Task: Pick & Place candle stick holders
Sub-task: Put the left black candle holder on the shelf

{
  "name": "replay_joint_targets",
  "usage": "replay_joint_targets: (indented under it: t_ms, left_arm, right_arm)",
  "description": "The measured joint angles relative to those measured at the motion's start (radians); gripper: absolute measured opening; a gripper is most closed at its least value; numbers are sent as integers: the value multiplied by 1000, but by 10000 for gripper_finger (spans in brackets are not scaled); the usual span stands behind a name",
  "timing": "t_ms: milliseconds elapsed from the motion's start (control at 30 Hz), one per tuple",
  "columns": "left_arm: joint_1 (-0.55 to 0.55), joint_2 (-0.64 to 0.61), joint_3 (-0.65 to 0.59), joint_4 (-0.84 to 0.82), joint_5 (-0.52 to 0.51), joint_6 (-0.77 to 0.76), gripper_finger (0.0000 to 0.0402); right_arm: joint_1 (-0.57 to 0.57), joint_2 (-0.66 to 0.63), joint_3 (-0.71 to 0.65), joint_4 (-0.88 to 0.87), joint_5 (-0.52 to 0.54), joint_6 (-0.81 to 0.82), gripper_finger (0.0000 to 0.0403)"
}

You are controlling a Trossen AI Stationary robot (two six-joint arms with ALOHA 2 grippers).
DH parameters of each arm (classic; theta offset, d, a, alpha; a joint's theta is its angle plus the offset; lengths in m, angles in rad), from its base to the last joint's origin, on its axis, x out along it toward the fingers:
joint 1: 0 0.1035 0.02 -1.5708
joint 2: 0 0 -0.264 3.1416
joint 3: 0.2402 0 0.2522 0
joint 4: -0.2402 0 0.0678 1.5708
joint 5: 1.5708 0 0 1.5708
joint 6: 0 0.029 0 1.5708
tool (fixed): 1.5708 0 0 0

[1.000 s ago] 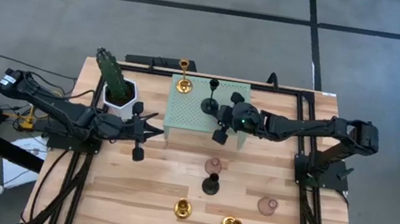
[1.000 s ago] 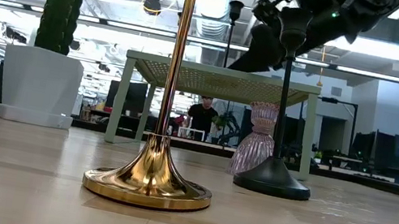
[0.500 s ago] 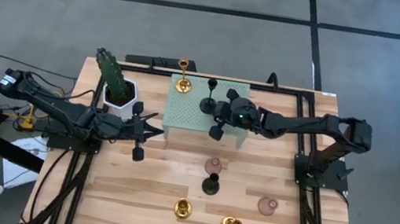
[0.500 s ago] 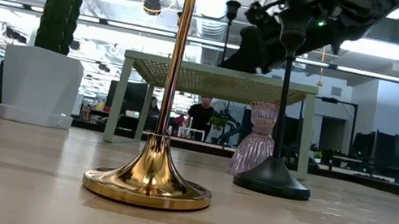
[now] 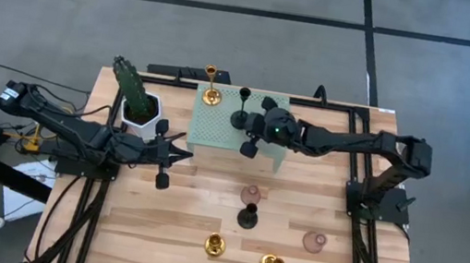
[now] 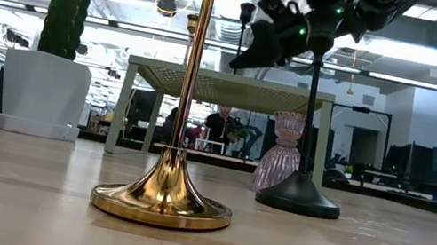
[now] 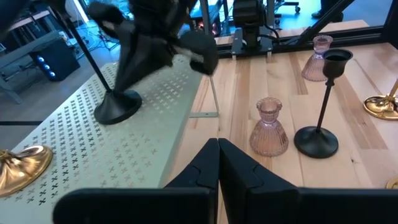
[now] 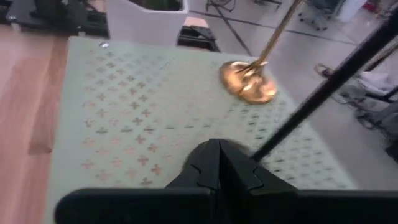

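Wooden table [image 5: 164,233] with green stand [image 5: 216,133], potted cactus [image 5: 138,103], and seven candle holders [image 5: 248,216].

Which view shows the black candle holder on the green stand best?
The left wrist view: the black candle holder shows its round base resting on the pale green stand. The high view shows it small, from above, beside the right gripper. The right wrist view catches only its stem and part of its base; the low view only its top.

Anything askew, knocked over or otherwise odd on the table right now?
The pale green stand has slid toward the left arm's side since a second ago. The right gripper, jaws shut, is over it beside the black holder, so it was likely nudged. That holder and the gold holder are upright.
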Motion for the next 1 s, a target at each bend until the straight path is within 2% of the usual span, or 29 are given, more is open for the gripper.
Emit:
replay_joint_targets:
  t_ms: [400, 1000]
  left_arm:
    - [-1, 1, 0, 1, 0, -8, 3]
    - [-1, 1, 0, 1, 0, -8, 3]
  right_arm:
    - [-9, 5, 0, -4, 45, -9, 0]
    - [-71, 4, 1, 70, 21, -37, 0]
